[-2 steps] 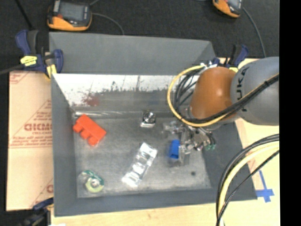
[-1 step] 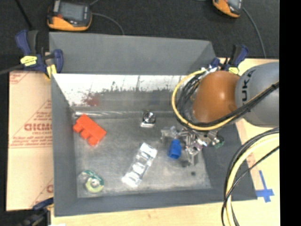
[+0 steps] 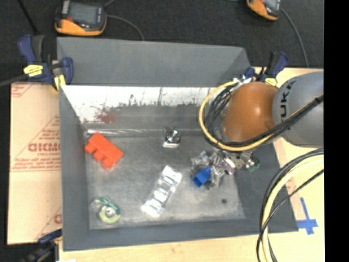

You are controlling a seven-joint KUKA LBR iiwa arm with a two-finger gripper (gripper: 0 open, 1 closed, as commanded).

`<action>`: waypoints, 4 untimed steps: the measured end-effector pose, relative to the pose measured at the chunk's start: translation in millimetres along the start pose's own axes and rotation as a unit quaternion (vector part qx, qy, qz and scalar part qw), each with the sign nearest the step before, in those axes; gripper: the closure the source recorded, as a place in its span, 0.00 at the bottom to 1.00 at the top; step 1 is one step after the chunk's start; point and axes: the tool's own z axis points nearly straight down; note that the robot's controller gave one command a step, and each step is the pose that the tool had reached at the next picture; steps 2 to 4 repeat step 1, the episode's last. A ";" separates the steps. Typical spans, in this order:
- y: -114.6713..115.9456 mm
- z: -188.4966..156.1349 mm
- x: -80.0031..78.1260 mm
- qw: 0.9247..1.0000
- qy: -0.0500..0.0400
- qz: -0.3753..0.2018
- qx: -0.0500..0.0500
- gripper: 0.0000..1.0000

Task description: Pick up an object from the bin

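Robotics lab or test cell, by the look of it. Evidence: an industrial robot arm (image 3: 302, 111) with a grey casing and printed lettering reaches in from the right, with an orange cover (image 3: 248, 113) at its wrist and loops of yellow and black cable (image 3: 210, 105) round it. A grey metal bin (image 3: 71, 162) with scuffed, stained inner walls sits on a light wooden surface (image 3: 163, 10). The contents are an unrelated assortment: orange block (image 3: 102, 149), blue piece (image 3: 202, 177), clear plastic tray (image 3: 162, 191), small metal part (image 3: 172, 137), round greenish item (image 3: 107, 212). Two orange-and-black devices (image 3: 80, 17) lie on the floor beyond the bin, each with a lead trailing off; possibly chargers or meters, too small to tell.
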 end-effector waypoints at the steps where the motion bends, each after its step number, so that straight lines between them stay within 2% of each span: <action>1: -5.2 -174.5 11.2 0.999 -0.004 -0.045 0.004 1.00; 4: -5.2 -174.5 11.2 0.999 -0.004 -0.045 0.004 1.00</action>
